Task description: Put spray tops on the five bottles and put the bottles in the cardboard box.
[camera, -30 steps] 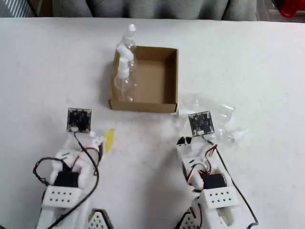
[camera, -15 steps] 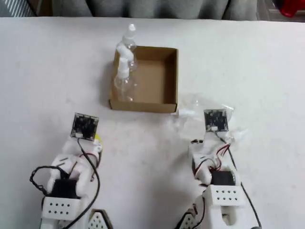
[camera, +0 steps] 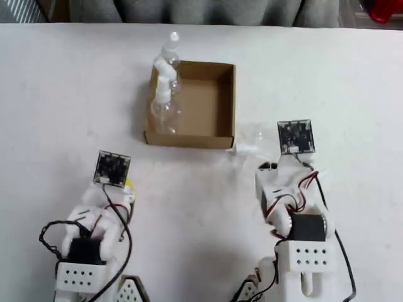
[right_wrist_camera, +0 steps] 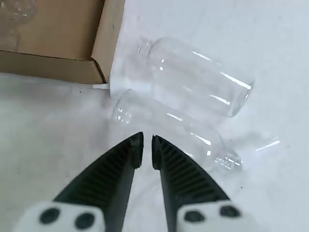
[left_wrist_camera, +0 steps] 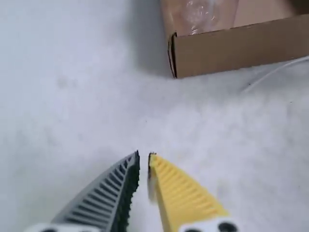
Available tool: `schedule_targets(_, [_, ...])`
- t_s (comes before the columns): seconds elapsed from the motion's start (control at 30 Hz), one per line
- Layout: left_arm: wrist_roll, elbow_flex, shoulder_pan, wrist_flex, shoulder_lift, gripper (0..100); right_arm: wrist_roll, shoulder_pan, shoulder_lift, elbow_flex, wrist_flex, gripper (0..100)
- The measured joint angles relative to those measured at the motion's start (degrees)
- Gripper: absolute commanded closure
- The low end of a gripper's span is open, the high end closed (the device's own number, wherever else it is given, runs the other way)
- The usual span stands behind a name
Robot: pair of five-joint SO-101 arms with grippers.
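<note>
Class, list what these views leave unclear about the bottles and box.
- High view: the right arm covers part of the loose bottles.
- Right wrist view: the see-through loose bottles overlap; two or three is unclear.
- Left wrist view: the picture's edge cuts off the cardboard box and most of its contents.

A white tabletop (camera: 56, 82) lies under soft, even light that makes only faint shadows, and beyond its far edge there is a row of grey padded furniture (camera: 208, 10), with a ribbed grey thing (camera: 17, 9) at the far left corner and a red object (camera: 385, 9) at the far right.
</note>
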Motion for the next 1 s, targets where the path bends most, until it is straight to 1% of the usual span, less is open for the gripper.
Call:
schedule_targets(0.1, [0.0,0.0,0.0,0.0,0.0,96,-1.1,0.0,1.0,-3.4,0.2,98.4])
schedule_targets(0.17, [0.0,0.0,0.0,0.0,0.0,96,-2.0,0.0,4.1,-6.0,0.2,98.4])
schedule_targets(0.33, [0.0,0.0,0.0,0.0,0.0,96,-2.7,0.4,18.3,-15.2,0.3,98.4])
schedule_targets(0.43, [0.0,0.0,0.0,0.0,0.0,96,-2.7,4.7,26.5,-21.2,4.0,98.4])
schedule_targets(0.57, [0.0,0.0,0.0,0.0,0.0,96,-1.6,13.5,32.8,-30.8,17.0,98.4])
schedule_targets(0.67, [0.0,0.0,0.0,0.0,0.0,96,0.8,19.2,37.6,-35.6,26.8,98.4])
schedule_targets(0.77, [0.0,0.0,0.0,0.0,0.0,96,4.7,22.9,42.5,-38.2,30.1,97.7])
schedule_targets(0.87, [0.0,0.0,0.0,0.0,0.0,96,7.0,25.6,47.1,-40.4,30.4,90.0])
schedule_targets(0.93, [0.0,0.0,0.0,0.0,0.0,96,6.9,25.9,50.5,-40.7,30.4,82.8])
schedule_targets(1.0, [0.0,0.0,0.0,0.0,0.0,96,5.6,25.8,53.9,-40.7,29.2,78.2])
